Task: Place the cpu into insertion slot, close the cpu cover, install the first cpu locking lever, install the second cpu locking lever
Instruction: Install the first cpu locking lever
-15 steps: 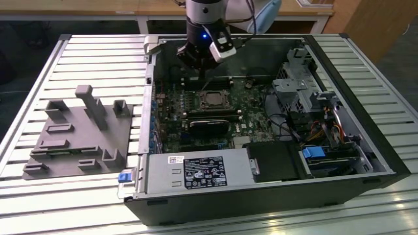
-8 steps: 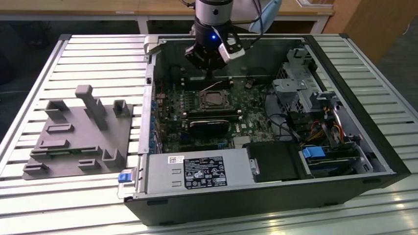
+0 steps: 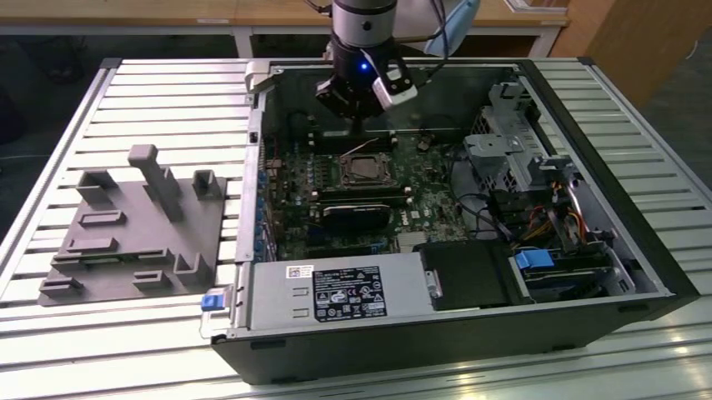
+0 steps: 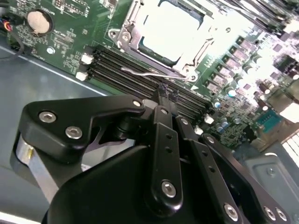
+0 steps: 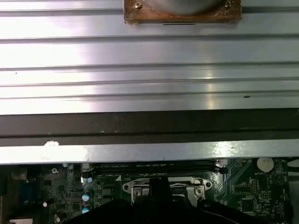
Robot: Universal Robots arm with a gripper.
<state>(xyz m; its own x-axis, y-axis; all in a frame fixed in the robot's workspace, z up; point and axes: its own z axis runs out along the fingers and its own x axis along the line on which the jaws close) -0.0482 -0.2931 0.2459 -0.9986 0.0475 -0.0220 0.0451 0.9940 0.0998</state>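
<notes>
One big black computer case (image 3: 623, 258) lies open on the slatted metal bench (image 3: 167, 92). It takes up the middle of the exterior view and the exterior view's right. Inside the case sits a green board (image 3: 289, 200). The insertion slot (image 3: 362, 171) is on that board, in the upper middle of the exterior view. The cpu (image 4: 170, 28) lies flat inside the slot, with its pale shiny side up. The cpu cover (image 4: 133, 39) lies down flat around it, and the chip shows through the cover's square window. A thin wire lever (image 4: 145, 72) stands up at a slant from the corner of the slot, out over the long black memory slots (image 4: 121, 63). The lever is not hooked down.

The claw (image 3: 356, 132) hangs from the arm in the upper middle of the exterior view, just above the far edge of the slot. In the second wrist view the claw (image 4: 163, 91) has its two fingers pressed together with nothing between them. Its tip is over the memory slots, close to the lever.

More things sit in the case. A silver box with a label (image 3: 333, 292) fills the lower front. A black block (image 3: 356, 215) sits just below the slot. A silver cage (image 3: 501, 150) and some coloured wires (image 3: 556, 221) are on the exterior view's right. A round silver battery (image 4: 37, 21) sits on the board.

Outside the case, a grey plastic stand (image 3: 133, 225) rests on the bench at the exterior view's left.
</notes>
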